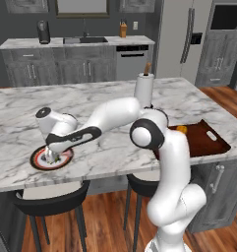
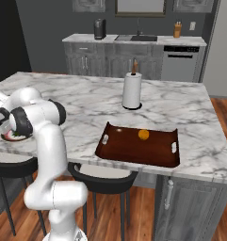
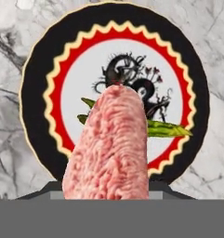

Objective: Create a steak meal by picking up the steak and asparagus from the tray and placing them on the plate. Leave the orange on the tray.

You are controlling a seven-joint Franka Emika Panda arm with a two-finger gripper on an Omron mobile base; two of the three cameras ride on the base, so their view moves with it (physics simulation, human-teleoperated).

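The gripper hangs just above the plate on the marble island, its jaws clamped on the steak. The asparagus lies on the plate's white centre, partly hidden behind the meat. The orange sits on the tray, well apart.

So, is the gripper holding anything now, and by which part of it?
It seems to hold the pinkish-red slab of steak, hanging over the round red-ringed plate. The gripped end lies at the hand view's bottom edge, so the exact part cannot be told.
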